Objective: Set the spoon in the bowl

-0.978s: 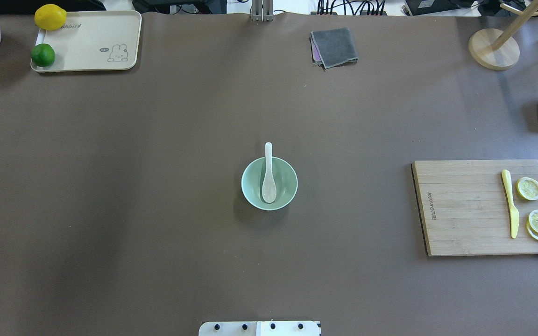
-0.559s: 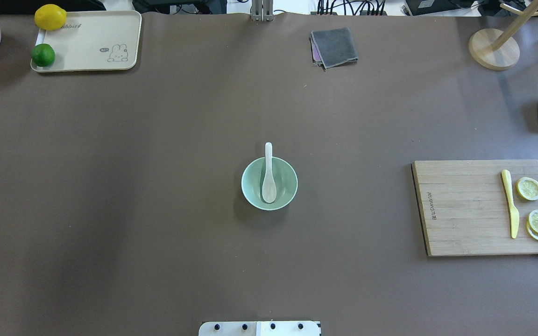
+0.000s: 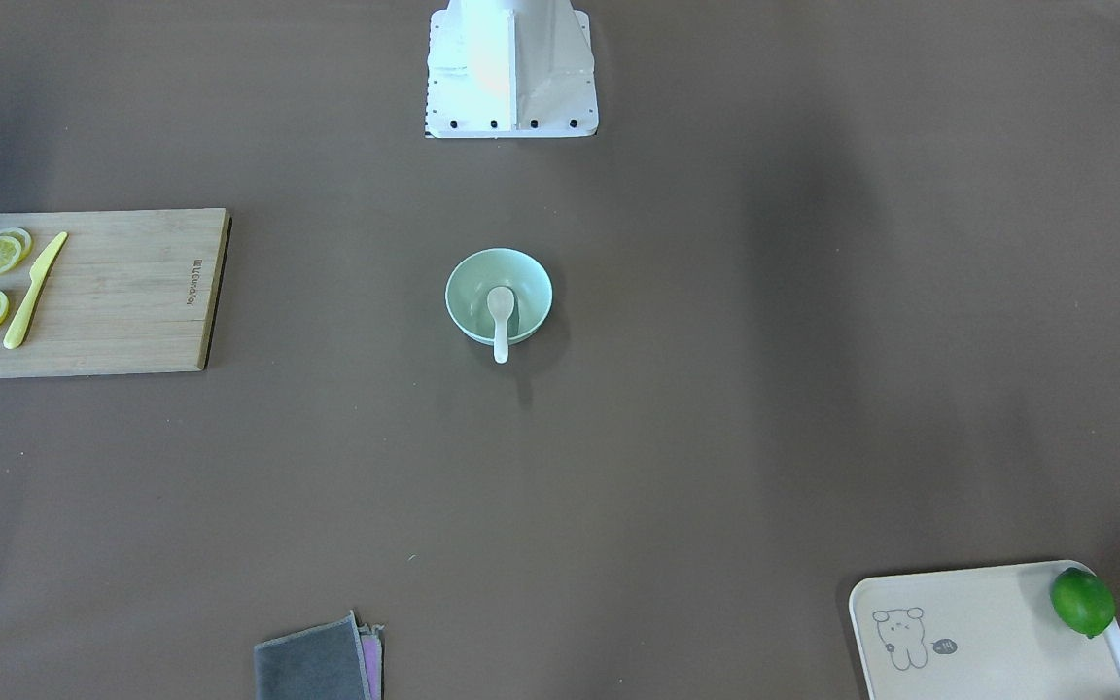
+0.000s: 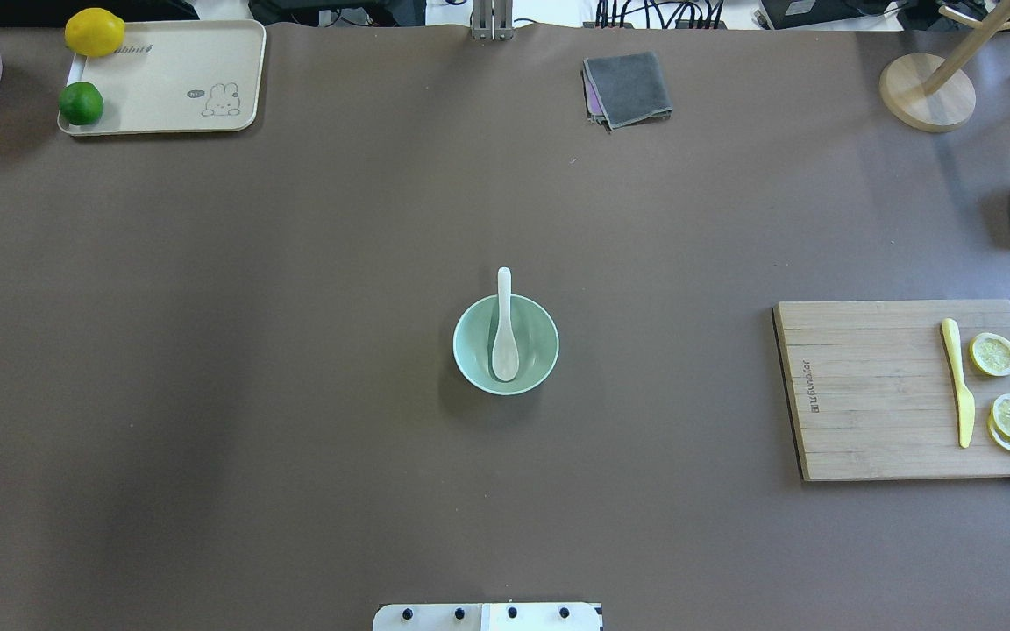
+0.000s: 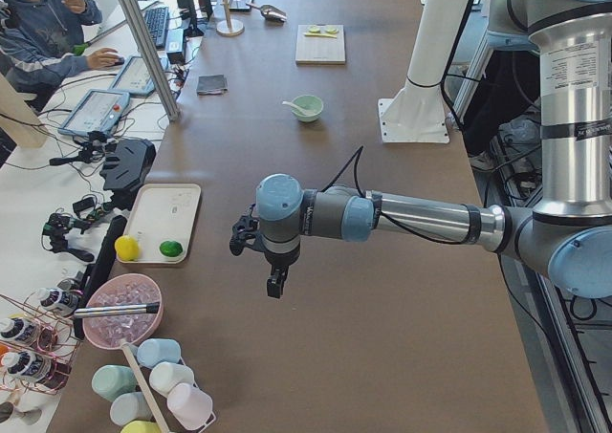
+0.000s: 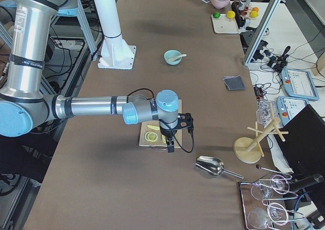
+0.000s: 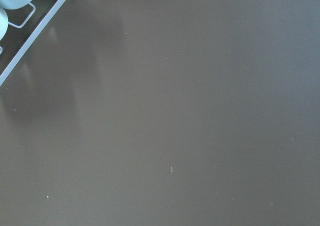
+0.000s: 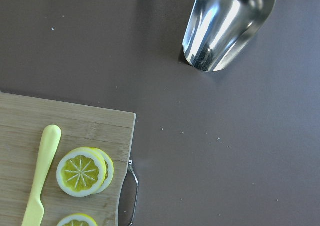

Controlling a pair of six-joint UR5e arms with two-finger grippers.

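The white spoon (image 4: pixel 505 337) lies in the mint-green bowl (image 4: pixel 537 343) at the table's middle. Its scoop rests inside and its handle leans over the far rim. Both show in the front view too, spoon (image 3: pixel 501 313) and bowl (image 3: pixel 471 282). No gripper shows in the overhead or front views. The left gripper (image 5: pixel 275 286) hangs over bare table far to the left, and I cannot tell if it is open or shut. The right gripper (image 6: pixel 170 148) hangs over the cutting board's end far to the right, and I cannot tell its state either.
A wooden cutting board (image 4: pixel 873 394) with a yellow knife (image 4: pixel 958 381) and lemon slices (image 4: pixel 994 354) lies at the right. A tray (image 4: pixel 172 79) with a lemon and a lime sits far left. A grey cloth (image 4: pixel 628 88) lies at the back. A metal scoop (image 8: pixel 227 26) lies beyond the board.
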